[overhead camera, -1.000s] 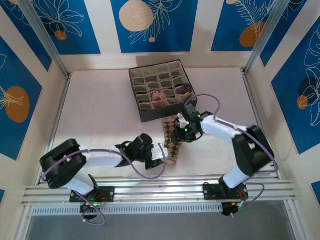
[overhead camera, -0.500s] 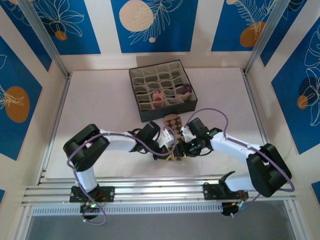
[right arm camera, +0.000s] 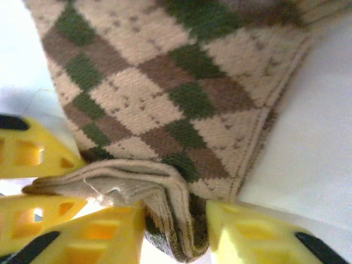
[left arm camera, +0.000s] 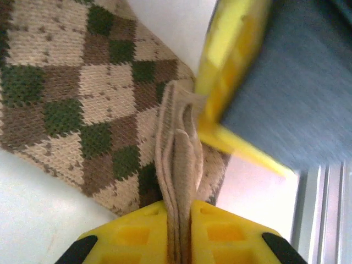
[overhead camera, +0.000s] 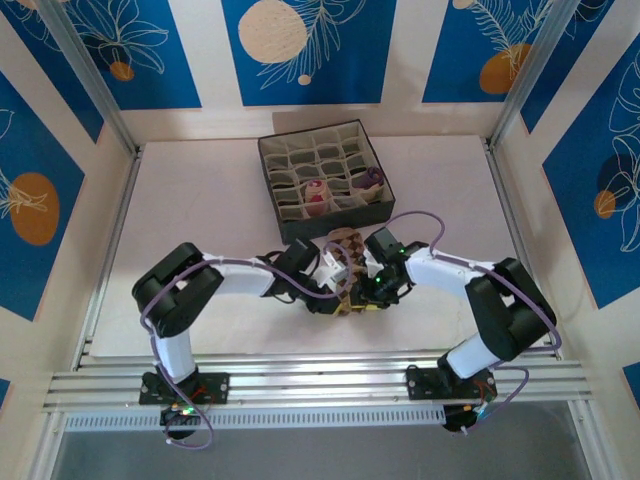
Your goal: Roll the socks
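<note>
Spanning the middle of the top view, the pale table (overhead camera: 200,200) was occupied at upper centre by the grey compartment box (overhead camera: 310,228). 2 rolled items were lodged in it: a maroon-toed sock (overhead camera: 316,192) and a purple sock (overhead camera: 371,178). Just below the box, at the centre of the frame, the diamond-patterned sock (overhead camera: 342,245) was laid flat on the table. Its lower end was gathered into a fold where the 2 arms met.

It was judged that this fold could be lost. With 2 grippers crowded on 1 short edge, the fingers could be knocked together. The fabric could also be dragged along the table rather than turned over, and a loose or skewed roll would result. A slip was also thought possible if 1 grip were eased before the other was firm.

The left gripper (left arm camera: 179,217) was clenched at the bottom of the left wrist view, with the doubled edge pinched thin between its yellow fingers. The right gripper (right arm camera: 176,220) was set wider at the bottom of the right wrist view. The thicker fold lay between the fingers there, with both pads still closing on the fabric.
</note>
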Robot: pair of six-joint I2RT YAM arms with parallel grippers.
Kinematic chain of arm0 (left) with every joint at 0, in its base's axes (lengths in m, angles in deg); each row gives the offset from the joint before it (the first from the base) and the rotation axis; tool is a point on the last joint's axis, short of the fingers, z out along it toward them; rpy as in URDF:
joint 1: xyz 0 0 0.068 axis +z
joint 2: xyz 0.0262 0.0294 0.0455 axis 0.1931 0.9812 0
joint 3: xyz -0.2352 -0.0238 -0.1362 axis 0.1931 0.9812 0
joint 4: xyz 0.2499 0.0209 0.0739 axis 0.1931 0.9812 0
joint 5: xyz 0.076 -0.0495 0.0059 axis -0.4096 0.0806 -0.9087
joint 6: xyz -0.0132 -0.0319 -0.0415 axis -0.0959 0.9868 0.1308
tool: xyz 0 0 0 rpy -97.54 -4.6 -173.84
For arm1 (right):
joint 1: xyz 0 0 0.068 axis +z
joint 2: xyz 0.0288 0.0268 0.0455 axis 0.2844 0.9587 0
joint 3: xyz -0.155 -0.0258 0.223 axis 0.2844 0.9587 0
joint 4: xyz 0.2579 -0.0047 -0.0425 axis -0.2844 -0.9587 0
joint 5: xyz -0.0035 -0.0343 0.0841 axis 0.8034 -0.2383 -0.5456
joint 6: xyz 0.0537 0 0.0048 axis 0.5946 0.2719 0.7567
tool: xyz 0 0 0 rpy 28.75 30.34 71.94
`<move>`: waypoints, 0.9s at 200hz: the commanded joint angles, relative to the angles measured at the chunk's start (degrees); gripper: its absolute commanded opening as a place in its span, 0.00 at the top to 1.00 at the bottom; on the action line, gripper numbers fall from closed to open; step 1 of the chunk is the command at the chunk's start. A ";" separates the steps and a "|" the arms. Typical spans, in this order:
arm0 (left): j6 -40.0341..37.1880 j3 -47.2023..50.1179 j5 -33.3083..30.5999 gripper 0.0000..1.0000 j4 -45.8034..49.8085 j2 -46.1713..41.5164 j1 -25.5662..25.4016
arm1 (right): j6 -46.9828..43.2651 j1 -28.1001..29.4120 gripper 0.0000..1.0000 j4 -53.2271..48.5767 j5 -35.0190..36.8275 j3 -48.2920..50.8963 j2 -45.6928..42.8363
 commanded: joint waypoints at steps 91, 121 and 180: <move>-36.31 11.10 -8.66 0.69 -9.66 -17.04 -2.82 | 0.23 -1.54 0.79 -6.74 5.39 -1.61 3.24; -40.42 12.95 -11.99 0.69 -14.43 -15.32 -5.29 | 0.02 -1.85 0.80 -6.53 4.52 -1.38 3.40; -45.63 13.80 -15.27 0.70 -17.21 -11.50 -8.60 | -0.40 -2.09 0.82 -6.06 3.44 -1.31 4.29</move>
